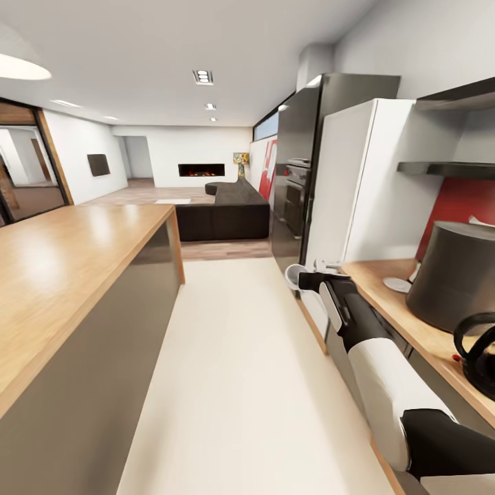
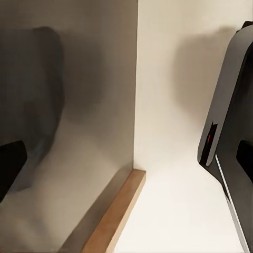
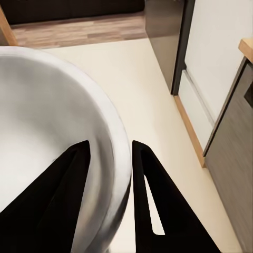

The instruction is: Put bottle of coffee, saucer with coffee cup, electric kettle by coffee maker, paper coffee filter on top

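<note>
My right gripper (image 3: pixel 110 158) is shut on the rim of the white coffee cup (image 3: pixel 47 137), one finger inside the bowl and one outside. In the head view the cup (image 1: pixel 295 275) hangs over the floor just off the left end of the wooden countertop (image 1: pixel 385 292). On that counter lie a white saucer (image 1: pixel 397 284), the big dark cylindrical coffee maker (image 1: pixel 457 275) and, nearer me, the black electric kettle (image 1: pixel 481 354). My left gripper (image 2: pixel 126 163) looks open, its dark fingers at the frame's two sides, facing a grey cabinet panel.
A long wood-topped island (image 1: pixel 62 275) runs along the left. Between it and the counter is a cream floor aisle (image 1: pixel 234 357). A white tall cabinet (image 1: pixel 357 185) and dark oven tower (image 1: pixel 299 172) stand beyond the counter. Dark wall shelves (image 1: pixel 447 168) hang above it.
</note>
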`<state>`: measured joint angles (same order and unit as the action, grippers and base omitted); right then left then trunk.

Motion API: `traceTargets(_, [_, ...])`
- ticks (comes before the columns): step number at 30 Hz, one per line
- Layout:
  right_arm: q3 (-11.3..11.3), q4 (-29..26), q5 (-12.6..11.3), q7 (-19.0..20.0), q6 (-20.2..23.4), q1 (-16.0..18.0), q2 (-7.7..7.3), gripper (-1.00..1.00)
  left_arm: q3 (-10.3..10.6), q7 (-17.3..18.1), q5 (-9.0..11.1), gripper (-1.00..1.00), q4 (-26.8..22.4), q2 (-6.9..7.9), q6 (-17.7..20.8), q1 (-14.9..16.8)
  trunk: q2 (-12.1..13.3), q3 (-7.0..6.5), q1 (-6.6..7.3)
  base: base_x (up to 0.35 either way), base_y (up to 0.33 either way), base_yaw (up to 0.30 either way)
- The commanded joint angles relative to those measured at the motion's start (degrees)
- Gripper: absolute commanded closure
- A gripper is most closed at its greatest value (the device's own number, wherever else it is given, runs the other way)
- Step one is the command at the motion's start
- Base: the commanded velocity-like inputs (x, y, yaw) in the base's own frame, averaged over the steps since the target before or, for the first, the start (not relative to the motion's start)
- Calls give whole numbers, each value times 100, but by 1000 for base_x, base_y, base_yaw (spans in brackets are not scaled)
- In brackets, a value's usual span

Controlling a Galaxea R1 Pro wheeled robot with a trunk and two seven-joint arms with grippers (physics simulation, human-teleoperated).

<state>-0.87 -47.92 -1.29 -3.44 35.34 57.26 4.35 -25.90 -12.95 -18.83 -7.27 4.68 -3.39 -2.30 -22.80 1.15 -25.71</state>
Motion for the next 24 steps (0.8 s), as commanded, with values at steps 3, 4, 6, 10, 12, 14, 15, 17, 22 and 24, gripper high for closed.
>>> traceTargets(3, [-10, -14, -27, -16, 33, 5, 8, 100, -47, -6, -60, -100, -2, -2, -19, 2, -11, 11, -7, 340, 0, 0])
traceTargets(4, [-10, -14, -28, -16, 33, 5, 9, 100, -47, -6, -60, -100, -2, -2, -18, 2, -11, 11, -7, 340, 0, 0])
traceTargets(6, [-10, -18, -29, -17, 34, 5, 7, 100, -47, -6, -60, -100, -2, -2, -17, 2, -11, 11, -7, 340, 0, 0])
traceTargets(10, [-18, -30, -37, -17, 37, 5, 5, 100, -47, -6, -60, -100, -1, -2, -16, 2, -11, 11, -7, 340, 0, 0])
traceTargets(12, [-17, -32, -38, -17, 38, 0, 5, 100, -47, -6, -60, -100, 1, -2, -16, 2, -11, 11, -7, 340, 0, 0])
traceTargets(14, [-18, -33, -38, -17, 37, -3, 4, 100, -47, -6, -60, -100, 4, -2, -17, 2, -11, 11, -7, 340, 0, 0])
traceTargets(15, [-18, -33, -38, -17, 39, -3, 4, 100, -47, -6, -60, -100, 4, -2, -18, 2, -11, 11, -7, 340, 0, 0])
traceTargets(17, [-19, -33, -38, -17, 42, -4, 4, 100, -47, -6, -60, -100, 4, -2, -20, 2, -11, 11, -7, 340, 0, 0])
traceTargets(22, [-19, -38, -38, -17, 38, -4, 4, 100, -47, -6, -60, -100, 6, -2, -21, 2, -11, 11, -7, 340, 0, 0])
traceTargets(24, [-19, -48, -38, -17, 42, -4, -1, 100, -47, -6, -60, -100, 4, -2, -18, 2, -11, 11, -7, 340, 0, 0])
